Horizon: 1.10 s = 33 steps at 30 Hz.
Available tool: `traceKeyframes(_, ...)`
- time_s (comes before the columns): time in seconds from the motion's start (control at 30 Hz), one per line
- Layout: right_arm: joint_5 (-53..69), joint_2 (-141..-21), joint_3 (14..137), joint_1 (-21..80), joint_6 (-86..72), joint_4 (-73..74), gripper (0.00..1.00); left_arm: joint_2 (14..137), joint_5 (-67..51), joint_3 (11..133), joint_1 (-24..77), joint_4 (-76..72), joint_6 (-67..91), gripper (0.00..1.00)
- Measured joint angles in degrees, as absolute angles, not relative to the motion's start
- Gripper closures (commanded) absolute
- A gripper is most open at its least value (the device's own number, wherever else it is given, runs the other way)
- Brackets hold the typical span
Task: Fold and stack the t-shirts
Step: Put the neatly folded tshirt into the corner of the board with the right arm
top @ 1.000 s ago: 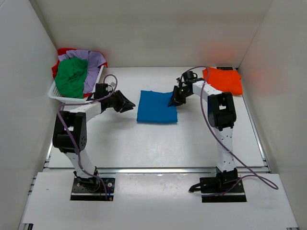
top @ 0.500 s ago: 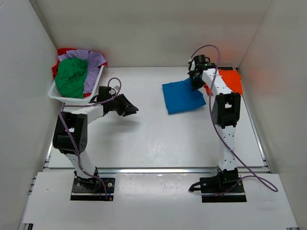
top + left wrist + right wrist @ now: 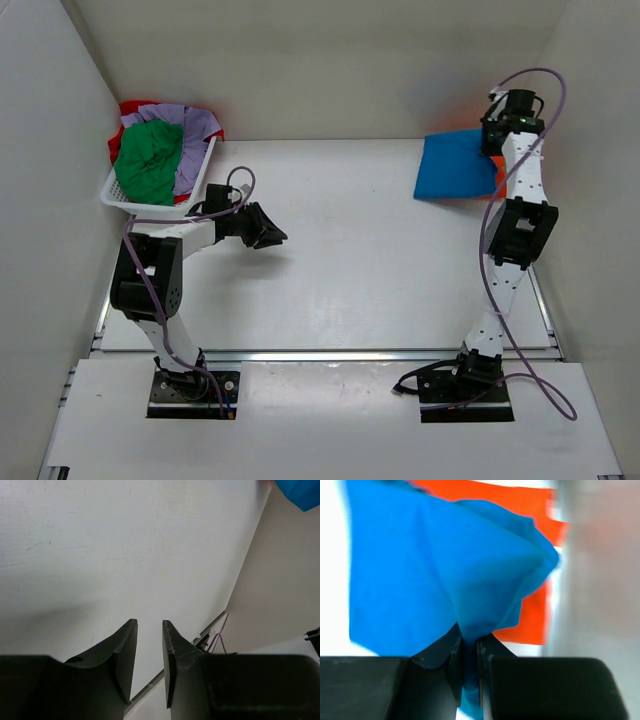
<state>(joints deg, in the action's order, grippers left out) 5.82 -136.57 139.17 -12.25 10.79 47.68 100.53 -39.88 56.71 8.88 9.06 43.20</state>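
Your right gripper [image 3: 491,143] sits in the upper right of the overhead view, close to the back wall, and its jaws are clamped on a pinched fold of the bright blue t-shirt [image 3: 455,168]. In the right wrist view the cloth is squeezed into the thin slot of that gripper [image 3: 469,647], and the blue t-shirt [image 3: 445,570] fans out from there across the left and centre of the frame, rumpled rather than flat. Behind it lies the orange t-shirt [image 3: 520,500], showing along the top edge and again at the right of centre; from overhead you see only slivers of the orange t-shirt [image 3: 498,182] at the blue one's right side, beside the arm. Your left gripper [image 3: 268,232] is at centre left of the overhead frame, low over the white table [image 3: 350,260] and well apart from the blue shirt. In the left wrist view its jaws [image 3: 149,630] stand a narrow gap apart with nothing between them, only bare table showing through, and a corner of blue cloth [image 3: 302,490] shows at the top right. In the upper left, the white basket [image 3: 108,190] holds the green t-shirt [image 3: 148,160] on top, the lavender t-shirt [image 3: 195,125] beside it and the red t-shirt [image 3: 130,107] at the back
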Motion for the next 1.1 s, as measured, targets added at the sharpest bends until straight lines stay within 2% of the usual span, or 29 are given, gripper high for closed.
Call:
traceKeyframes(0.2,2.3,-140.8,139.9,-16.7,12.2,42.3,0.92,102.3,-39.3,56.7,9.2,10.8,41.6,0.62)
traceKeyframes(0.23,2.0,-141.6,139.9,-16.8,12.5,40.7,0.87,102.5,-38.9,56.7,9.4,11.2,41.4,0.61)
traceKeyframes(0.27,1.7,-142.1,139.5,-16.6,12.7,39.1,0.72,102.6,-38.7,56.7,9.5,11.4,41.3,0.61)
traceKeyframes(0.3,1.5,-142.2,138.5,-16.5,13.2,36.8,0.62,102.6,-38.4,56.7,9.8,11.6,41.3,0.60)
traceKeyframes(0.37,0.3,-142.4,137.4,-16.1,13.5,32.9,0.18,102.6,-38.0,56.7,10.2,12.0,40.9,0.53)
traceKeyframes(0.4,-0.4,-142.4,137.2,-15.8,13.9,31.1,0.02,102.6,-37.8,56.8,10.4,12.3,40.7,0.45)
traceKeyframes(0.47,-2.6,-142.3,137.1,-15.1,13.7,28.1,0.00,102.6,-37.0,57.2,10.9,13.6,39.8,0.21)
traceKeyframes(0.5,-3.5,-142.2,137.1,-14.8,13.5,27.1,0.01,102.6,-36.4,57.6,11.1,14.5,39.6,0.02)
traceKeyframes(0.6,-5.4,-140.2,135.1,-13.8,12.2,25.7,0.01,102.6,-34.6,59.5,11.9,17.4,38.2,0.01)
traceKeyframes(0.8,-8.1,-124.5,116.8,-11.0,6.2,28.0,0.00,101.8,-33.4,61.8,12.6,23.1,33.8,0.01)
traceKeyframes(0.93,-9.3,-108.5,99.2,-8.1,3.1,27.0,0.01,98.2,-34.2,57.3,12.5,26.6,29.0,0.01)
traceKeyframes(1.1,-12.6,-88.9,74.6,0.6,2.6,24.3,0.01,87.1,-30.7,49.7,14.1,32.5,23.9,0.01)
